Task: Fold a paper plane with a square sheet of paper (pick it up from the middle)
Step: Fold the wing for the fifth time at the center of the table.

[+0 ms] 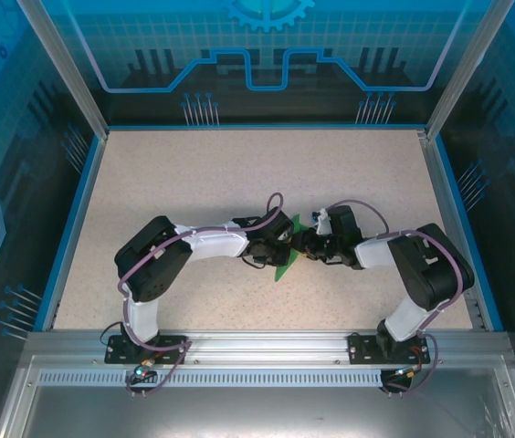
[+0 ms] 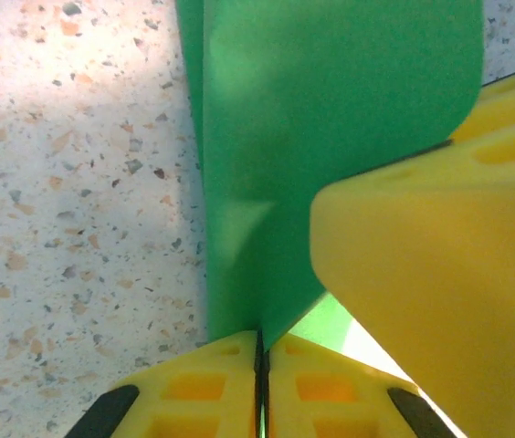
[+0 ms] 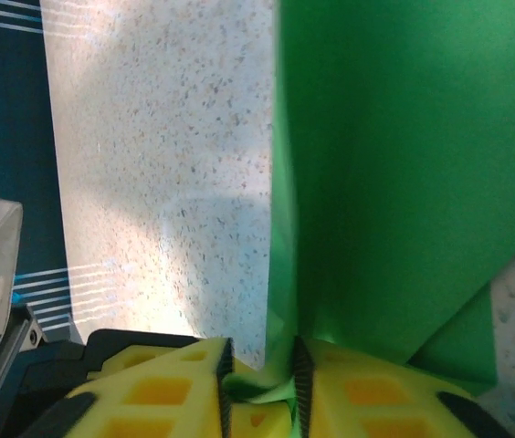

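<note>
Speckled beige worktop [image 1: 194, 182] fills the floor of a blue-walled enclosure, and near its centre, slightly towards the near edge, we see the green sheet of paper [image 1: 285, 265], partly folded and standing up off the surface between the two grippers. From the left wrist we see the sheet rising as a creased green panel, its lower point running down into the left gripper [image 2: 259, 365], whose yellow jaws are pressed together on the paper with no gap. Beside it, a large yellow finger [image 2: 440, 274] crosses in front of the sheet's right side. From the right wrist we see the right gripper [image 3: 260, 370] with its jaws narrowly apart and a crumpled bit of the sheet's edge sitting in the gap; we cannot tell whether they pinch it. Both the left arm [image 1: 162, 255] and the right arm [image 1: 426, 265] bend inwards from the metal rail [image 1: 267, 347] along the near edge, meeting at the paper.
</note>
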You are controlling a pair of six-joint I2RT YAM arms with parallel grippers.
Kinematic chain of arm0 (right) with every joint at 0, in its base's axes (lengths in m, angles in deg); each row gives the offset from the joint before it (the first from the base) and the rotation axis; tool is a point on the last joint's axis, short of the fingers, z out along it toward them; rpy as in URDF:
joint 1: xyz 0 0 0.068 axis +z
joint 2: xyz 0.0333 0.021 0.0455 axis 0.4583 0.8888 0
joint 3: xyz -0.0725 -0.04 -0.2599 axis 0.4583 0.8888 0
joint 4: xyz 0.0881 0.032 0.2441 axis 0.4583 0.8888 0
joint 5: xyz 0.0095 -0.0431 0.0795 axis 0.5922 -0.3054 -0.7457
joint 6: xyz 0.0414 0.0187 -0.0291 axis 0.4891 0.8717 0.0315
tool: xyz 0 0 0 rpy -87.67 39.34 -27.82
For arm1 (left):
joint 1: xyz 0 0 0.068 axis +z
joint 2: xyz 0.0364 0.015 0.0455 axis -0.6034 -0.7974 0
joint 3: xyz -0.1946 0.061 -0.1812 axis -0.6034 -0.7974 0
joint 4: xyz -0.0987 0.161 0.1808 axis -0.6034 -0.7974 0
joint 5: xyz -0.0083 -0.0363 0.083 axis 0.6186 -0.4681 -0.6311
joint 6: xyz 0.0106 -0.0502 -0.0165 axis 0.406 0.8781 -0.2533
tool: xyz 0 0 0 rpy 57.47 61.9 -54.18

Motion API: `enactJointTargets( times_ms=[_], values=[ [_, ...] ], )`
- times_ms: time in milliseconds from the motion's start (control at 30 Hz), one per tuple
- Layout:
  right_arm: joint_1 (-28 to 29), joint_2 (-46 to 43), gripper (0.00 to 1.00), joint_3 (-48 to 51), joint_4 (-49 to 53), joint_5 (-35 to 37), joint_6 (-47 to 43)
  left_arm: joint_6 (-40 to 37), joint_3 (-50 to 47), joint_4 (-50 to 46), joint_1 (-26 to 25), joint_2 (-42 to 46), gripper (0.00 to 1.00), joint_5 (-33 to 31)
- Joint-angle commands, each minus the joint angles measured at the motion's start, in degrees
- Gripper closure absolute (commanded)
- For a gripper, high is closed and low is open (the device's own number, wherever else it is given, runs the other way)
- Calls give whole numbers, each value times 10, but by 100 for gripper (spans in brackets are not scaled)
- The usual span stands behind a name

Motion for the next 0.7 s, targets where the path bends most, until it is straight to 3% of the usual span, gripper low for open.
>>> enactJointTargets(
  times_ms=[0, 333, 667],
  values=[
    [-8, 5, 82, -6, 19, 4, -14, -16, -10, -2, 4, -2, 89, 10],
    [-8, 5, 100, -13, 65, 31, -52, -24, -15, -19, 1, 33, 80, 10],
    [-9, 22, 100, -21, 79, 38, -74, -9, -47, -47, -12, 84, 73, -26]
  ],
)
